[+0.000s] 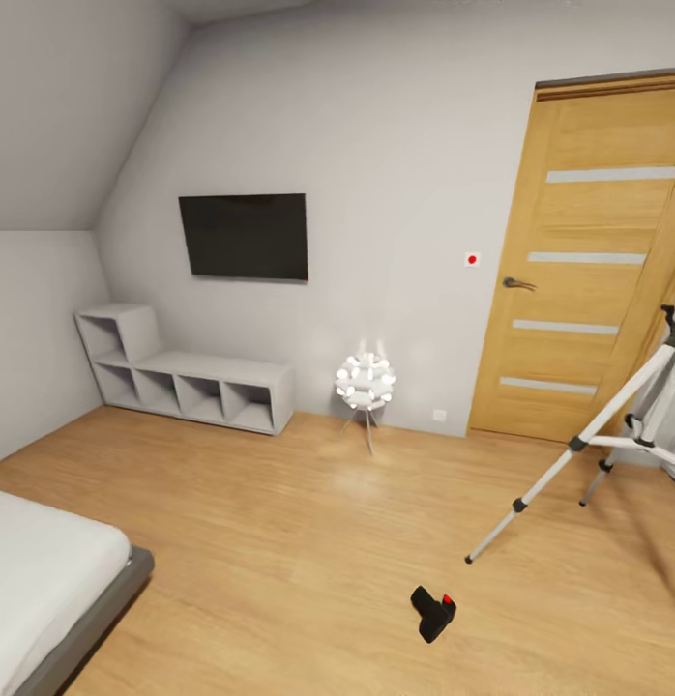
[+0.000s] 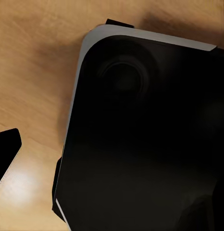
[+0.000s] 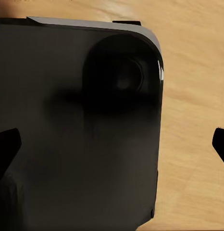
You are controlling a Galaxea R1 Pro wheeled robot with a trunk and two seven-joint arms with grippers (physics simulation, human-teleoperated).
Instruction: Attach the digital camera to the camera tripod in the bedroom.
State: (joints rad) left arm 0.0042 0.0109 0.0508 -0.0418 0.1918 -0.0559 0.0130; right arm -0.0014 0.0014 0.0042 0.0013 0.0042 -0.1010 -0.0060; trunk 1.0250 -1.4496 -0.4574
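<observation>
The digital camera, small and black with a red dot, lies on the wood floor in the lower right of the head view. The camera tripod stands at the right edge near the door, silver-white legs spread, its dark head partly cut off by the frame. In the right wrist view my right gripper is open, with dark fingertips at both sides and nothing between them. In the left wrist view my left gripper shows one dark fingertip far to the side, and the other is lost against a black body.
Both wrist views look down at my own black base over the wood floor. A grey bed fills the lower left corner. White cube shelves, a wall TV, a round white lamp and the wooden door line the far wall.
</observation>
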